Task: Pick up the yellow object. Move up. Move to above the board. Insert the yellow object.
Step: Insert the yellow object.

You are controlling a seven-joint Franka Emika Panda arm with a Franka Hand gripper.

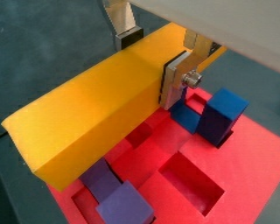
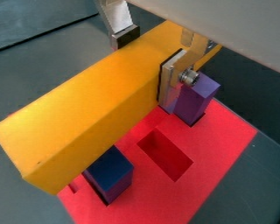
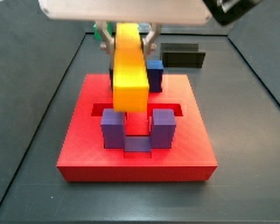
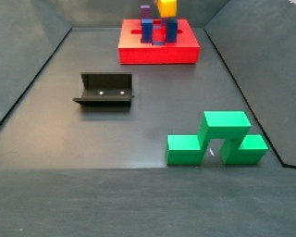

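The dark grey counter (image 4: 126, 139) carries everything. At its far end in a side view lies the board (image 4: 159, 51), a flat red square slab; in a side view (image 3: 136, 149) it shows recessed slots and upright purple and blue posts (image 3: 112, 128) standing in pairs. In a wrist view one purple post (image 2: 189, 96) and one blue post (image 2: 108, 173) flank an open slot (image 2: 166, 153).

Near the front of the counter sits a green block shape (image 4: 218, 139), well apart from the board. Between them, off to one side, stands the fixture (image 4: 104, 91), a dark bracket on a base plate.

The yellow bar (image 3: 130, 61) hangs above the board, about level and still higher than the posts. Both wrist views show it long and plain (image 1: 95, 96), over the red slots.

The end effector (image 1: 154, 54) is above the board, clamped on the yellow bar: one silver finger (image 2: 175, 77) presses flat against its side, and the opposite finger (image 2: 119, 24) shows beyond its far face.
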